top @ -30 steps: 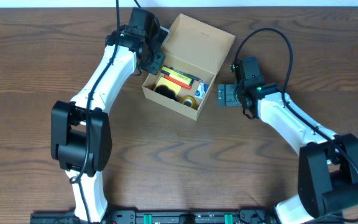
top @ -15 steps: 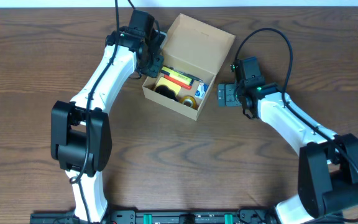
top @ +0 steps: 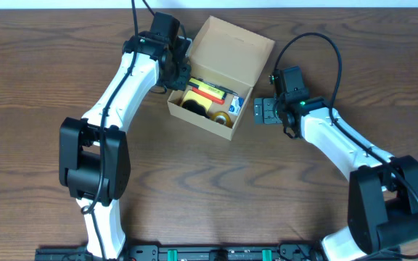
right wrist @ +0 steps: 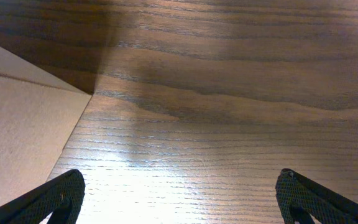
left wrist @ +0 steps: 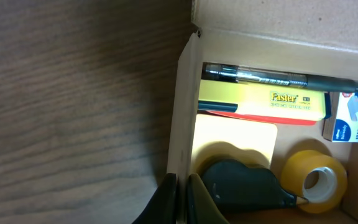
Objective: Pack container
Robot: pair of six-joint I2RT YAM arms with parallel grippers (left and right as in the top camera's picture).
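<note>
The left gripper (left wrist: 180,182) is closed on the container (left wrist: 185,112), its two fingers (left wrist: 162,202) pinching the thin left side wall from inside and outside. Seen from overhead, this gripper (top: 176,72) sits about midway along the box's left wall.

The container (top: 202,118) is a small, plain tan-brown cardboard box, unmarked, standing at an angle on the wooden table (top: 267,188) between the two arms. Its hinged flap lid (top: 231,45) is open and tilted back on the far side.

Inside, along the hinge side, lies a dark pen (left wrist: 260,78). Next to it is a flat yellow packet (left wrist: 272,102) with red under it, and a blue and white staples box (left wrist: 347,118) at its end. Nearer the fingers there is a pale yellow note pad (left wrist: 235,140), a dark tape dispenser (left wrist: 241,186) partly on it, and a yellowish tape roll (left wrist: 312,177) just beside the dispenser.

The right gripper (right wrist: 182,199) is spread wide and holds nothing, low over bare table. From above it (top: 261,111) is just beside the box's right wall (right wrist: 17,124)
</note>
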